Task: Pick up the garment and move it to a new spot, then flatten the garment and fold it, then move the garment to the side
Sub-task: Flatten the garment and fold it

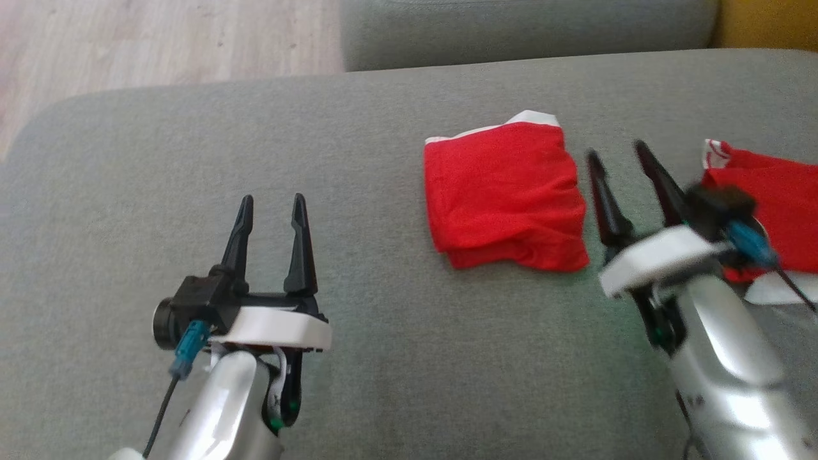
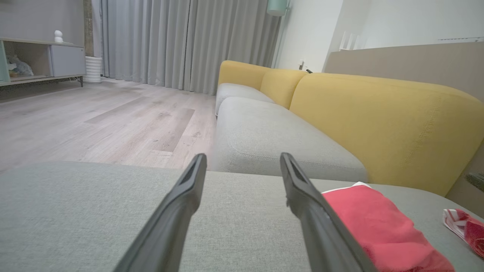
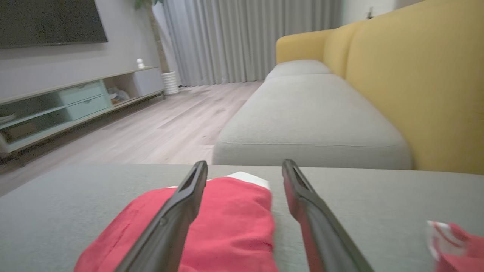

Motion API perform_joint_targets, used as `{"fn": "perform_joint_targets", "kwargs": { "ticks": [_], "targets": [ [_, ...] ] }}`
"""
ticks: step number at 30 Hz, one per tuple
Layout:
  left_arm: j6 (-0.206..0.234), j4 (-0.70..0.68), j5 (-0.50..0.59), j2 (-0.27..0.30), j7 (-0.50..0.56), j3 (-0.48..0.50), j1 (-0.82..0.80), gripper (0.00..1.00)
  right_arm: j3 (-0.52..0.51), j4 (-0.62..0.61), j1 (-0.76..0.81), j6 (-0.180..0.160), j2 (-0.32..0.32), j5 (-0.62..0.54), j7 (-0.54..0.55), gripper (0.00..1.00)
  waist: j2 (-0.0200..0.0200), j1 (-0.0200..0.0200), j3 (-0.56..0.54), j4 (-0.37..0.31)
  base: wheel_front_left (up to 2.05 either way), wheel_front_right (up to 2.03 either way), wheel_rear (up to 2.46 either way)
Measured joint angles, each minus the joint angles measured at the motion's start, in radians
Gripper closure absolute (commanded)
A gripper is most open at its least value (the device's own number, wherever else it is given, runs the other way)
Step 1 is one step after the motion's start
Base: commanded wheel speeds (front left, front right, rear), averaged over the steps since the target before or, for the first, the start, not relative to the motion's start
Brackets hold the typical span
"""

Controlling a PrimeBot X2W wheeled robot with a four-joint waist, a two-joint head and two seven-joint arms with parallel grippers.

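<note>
Garment (image 1: 505, 195) sits folded at frame centre, beside the right gripper (image 1: 615, 150), spread and empty; left gripper (image 1: 272, 200), lower left, likewise. Pinching only the top layer may undo the fold; nearby cloth (image 1: 773, 185) could snag

Grey sofa seat (image 1: 383, 358) lower half of head view, wood floor (image 1: 160, 45) upper left. Left wrist view: yellow backrest (image 2: 378, 124) at right, grey curtains (image 2: 170, 41) top centre, cabinet (image 2: 66, 60) upper left, white ribbed pot (image 2: 92, 70) beside it. Right wrist view: dark TV (image 3: 49, 20) upper left.
</note>
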Motion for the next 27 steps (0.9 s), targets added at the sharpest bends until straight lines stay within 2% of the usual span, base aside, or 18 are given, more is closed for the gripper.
{"fn": "perform_joint_targets", "kwargs": {
  "ticks": [4,7,11,18,19,20,27],
  "targets": [
    [-0.001,-0.003,0.000,0.000,0.000,0.007,0.012,0.00,-0.128,-0.129,0.146,0.000,0.015,-0.078,0.000,0.00,0.0000,0.0000,-0.013,-0.027,0.00,0.00,0.00],
    [-0.001,-0.011,0.000,0.001,0.000,0.008,0.014,0.00,-0.218,-0.233,0.253,0.000,0.063,-0.119,0.000,0.00,0.0000,-0.0001,-0.018,-0.046,0.00,0.00,0.00],
    [-0.002,-0.019,0.000,0.001,0.000,0.006,0.015,0.00,-0.247,-0.275,0.309,0.000,0.089,-0.145,0.000,0.00,0.0000,0.0000,-0.006,-0.051,0.00,0.00,0.00],
    [-0.009,-0.021,0.000,0.001,0.000,0.003,0.015,0.00,-0.259,-0.307,0.313,0.000,0.098,-0.156,0.000,0.00,0.0000,0.0000,0.029,-0.043,0.00,0.00,0.00],
    [-0.009,-0.021,0.000,0.001,0.000,0.002,0.014,0.00,-0.256,-0.306,0.310,0.000,0.098,-0.155,0.000,0.55,0.0000,0.0000,0.036,-0.040,0.00,0.00,0.00],
    [-0.009,-0.021,0.000,0.001,0.000,0.001,0.014,0.00,-0.252,-0.305,0.304,0.000,0.099,-0.156,0.000,1.00,0.0000,0.0000,0.044,-0.036,0.00,0.00,0.00],
    [-0.009,-0.021,0.002,0.001,0.000,-0.016,-0.014,0.00,-0.219,-0.262,0.169,0.000,0.098,-0.173,0.000,1.00,0.0000,0.0001,0.112,-0.003,0.00,0.00,0.00]
  ]
}}
